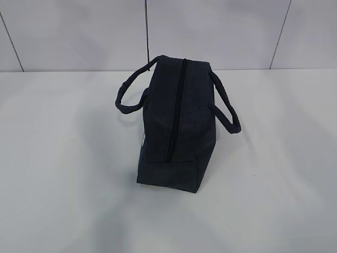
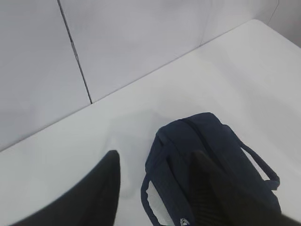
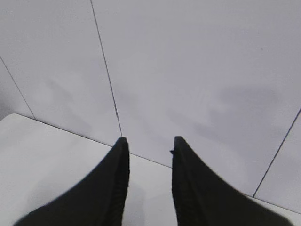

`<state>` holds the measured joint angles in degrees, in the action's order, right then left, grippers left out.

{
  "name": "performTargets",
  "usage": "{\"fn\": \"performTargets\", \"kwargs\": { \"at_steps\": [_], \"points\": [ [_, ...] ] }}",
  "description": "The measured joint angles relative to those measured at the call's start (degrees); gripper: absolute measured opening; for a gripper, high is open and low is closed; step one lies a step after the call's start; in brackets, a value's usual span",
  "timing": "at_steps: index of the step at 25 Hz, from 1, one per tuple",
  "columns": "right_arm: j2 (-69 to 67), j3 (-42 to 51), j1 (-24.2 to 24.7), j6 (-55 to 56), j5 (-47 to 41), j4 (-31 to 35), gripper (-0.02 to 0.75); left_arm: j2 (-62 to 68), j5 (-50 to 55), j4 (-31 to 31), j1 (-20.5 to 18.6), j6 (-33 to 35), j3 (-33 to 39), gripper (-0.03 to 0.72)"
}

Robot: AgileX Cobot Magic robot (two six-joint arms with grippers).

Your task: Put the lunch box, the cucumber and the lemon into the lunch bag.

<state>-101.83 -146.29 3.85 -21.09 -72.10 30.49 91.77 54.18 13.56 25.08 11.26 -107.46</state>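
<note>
The dark navy lunch bag (image 1: 176,121) stands on the white table with its top zipper closed and its two loop handles hanging out to each side. It also shows in the left wrist view (image 2: 207,160), with a small white logo on its side. My left gripper (image 2: 155,157) is open and empty, held high to the left of the bag. My right gripper (image 3: 149,141) is open and empty, facing the wall away from the bag. Neither gripper shows in the exterior view. The lunch box, the cucumber and the lemon are out of view.
The white table (image 1: 63,184) spreads around the bag on all sides. A white panelled wall (image 1: 79,31) with dark seams stands right behind the table's far edge.
</note>
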Motion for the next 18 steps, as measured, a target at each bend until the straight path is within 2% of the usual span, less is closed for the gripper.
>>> {"fn": "performTargets", "kwargs": {
  "at_steps": [5,8,14,18],
  "points": [
    [7.1,1.5,0.0,0.9,-0.8,0.9,0.239,-6.8,4.5,-0.5,0.0,0.0,0.0,0.336],
    [12.0,6.7,0.0,0.9,-0.9,2.1,0.239,-11.3,8.5,-0.7,0.0,0.0,-0.1,0.335],
    [24.3,25.4,0.0,0.4,-0.9,2.4,0.239,-20.6,14.7,-0.7,0.0,0.0,0.0,0.332],
    [35.6,40.2,0.0,-0.6,-1.0,1.6,0.239,-27.7,14.8,-0.7,0.0,0.0,6.3,0.332]
  ]
}}
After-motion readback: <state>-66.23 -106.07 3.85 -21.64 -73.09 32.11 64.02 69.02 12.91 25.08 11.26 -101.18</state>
